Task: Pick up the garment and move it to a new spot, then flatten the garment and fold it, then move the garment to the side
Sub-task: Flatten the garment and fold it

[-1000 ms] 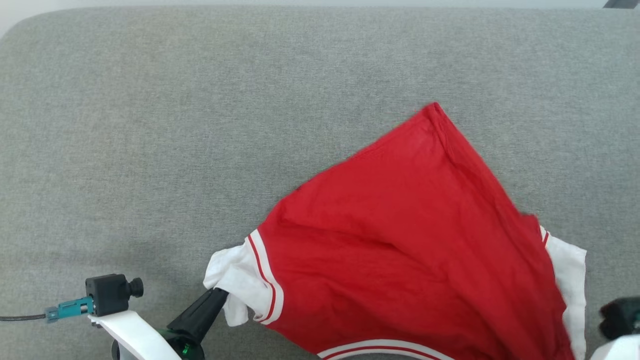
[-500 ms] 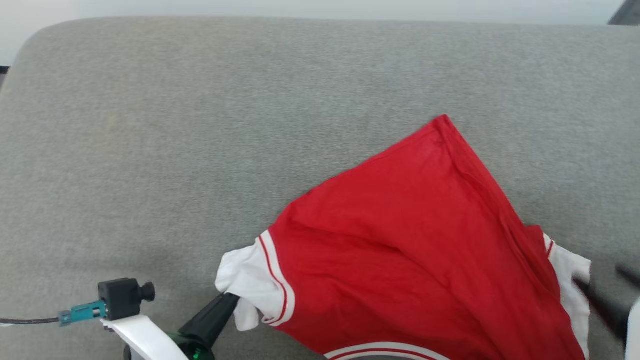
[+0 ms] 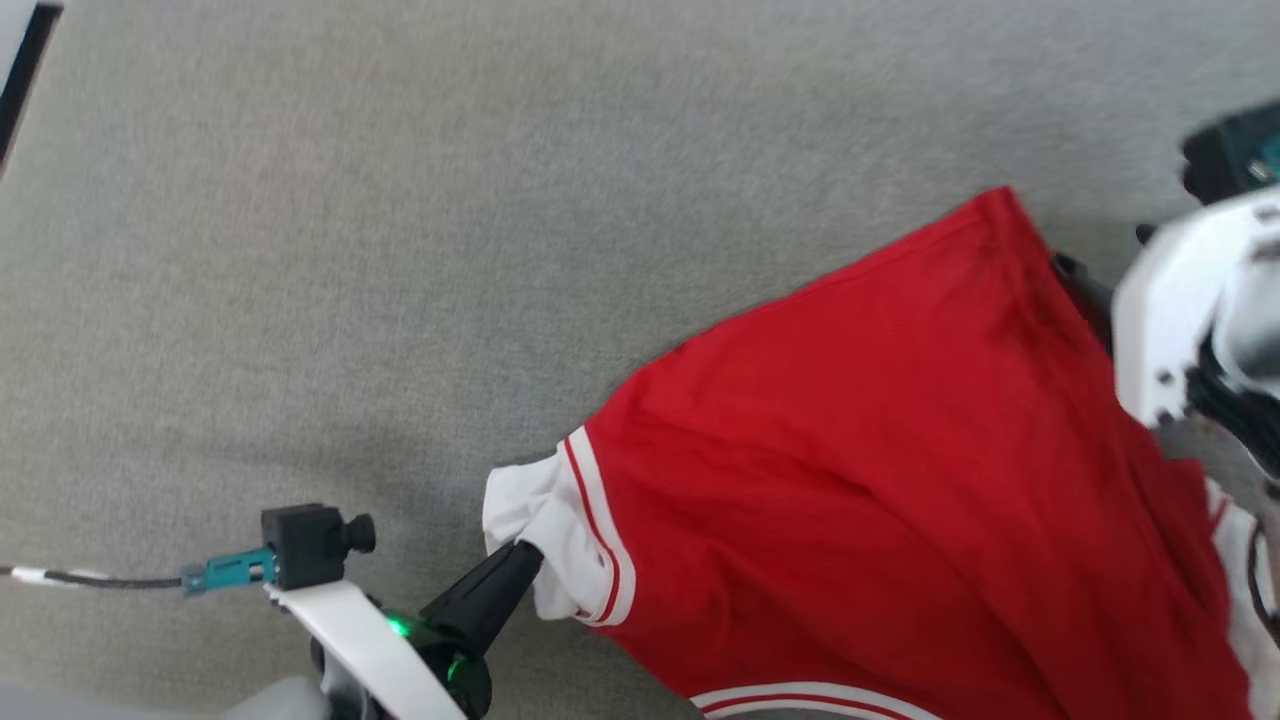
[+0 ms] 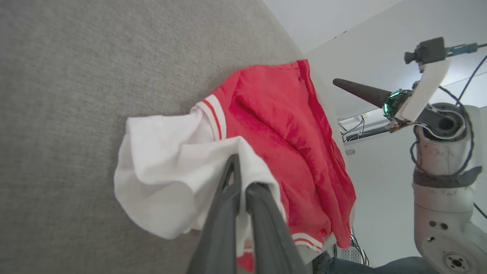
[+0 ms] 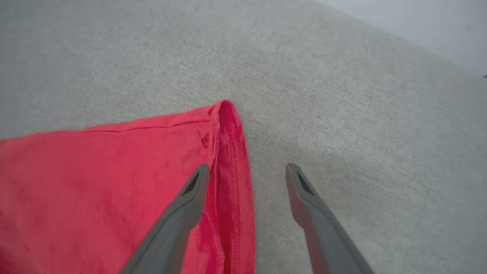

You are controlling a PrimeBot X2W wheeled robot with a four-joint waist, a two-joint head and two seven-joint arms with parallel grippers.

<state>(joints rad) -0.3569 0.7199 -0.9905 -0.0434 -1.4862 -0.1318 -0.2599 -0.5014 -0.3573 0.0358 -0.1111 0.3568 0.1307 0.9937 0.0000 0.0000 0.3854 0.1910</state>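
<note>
The garment (image 3: pixel 880 470), bright red with a white sleeve end (image 3: pixel 525 505) and striped trim, lies spread on the grey fabric surface (image 3: pixel 350 250). My left gripper (image 3: pixel 520 560) is shut on that white sleeve end, and in the left wrist view its fingers (image 4: pixel 228 198) pinch the white cloth (image 4: pixel 167 179). My right gripper (image 5: pixel 249 169) is open at the garment's far red corner (image 5: pixel 224 110). One of its fingers lies over the red hem and the other over the bare grey surface. Its white wrist (image 3: pixel 1170 300) stands beside that corner.
Bare grey surface (image 5: pixel 342 95) stretches beyond and left of the garment. In the left wrist view the garment's near side (image 4: pixel 323 213) hangs past the surface's edge, with my right arm (image 4: pixel 441 160) beyond it. A dark strip (image 3: pixel 20 60) marks the top left corner of the head view.
The head camera has shifted. My right gripper has opened and gone from the near right sleeve up to the garment's far corner. My left gripper still pinches the white sleeve end.
</note>
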